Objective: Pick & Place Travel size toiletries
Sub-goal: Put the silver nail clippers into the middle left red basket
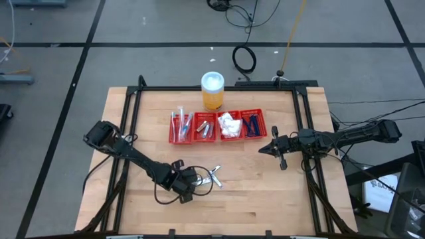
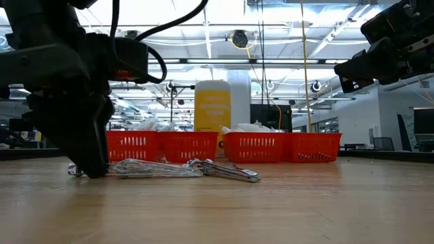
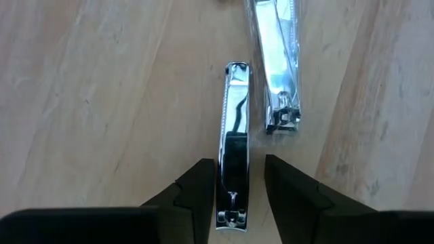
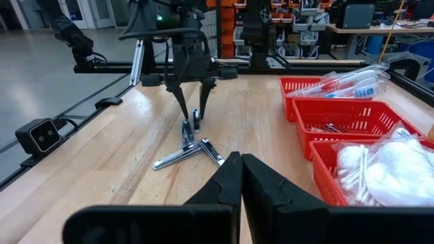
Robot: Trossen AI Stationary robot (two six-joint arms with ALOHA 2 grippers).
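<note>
l gripper left of worktop's middle, fingers astride a chrome nail clipper, not yet clamped; wrist view alone shows gaps. more clippers beside. r gripper clenched, empty, near right edge.

Two dark jointed arms, looping black cables, blunt black wedge-shaped fingers.

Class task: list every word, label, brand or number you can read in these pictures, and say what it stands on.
Orange jar: pale label lettering, too blurred to read.
Box beside the table: dark print, too small to read.
Nail clippers: no marking visible.
Nothing else carries text.
</note>
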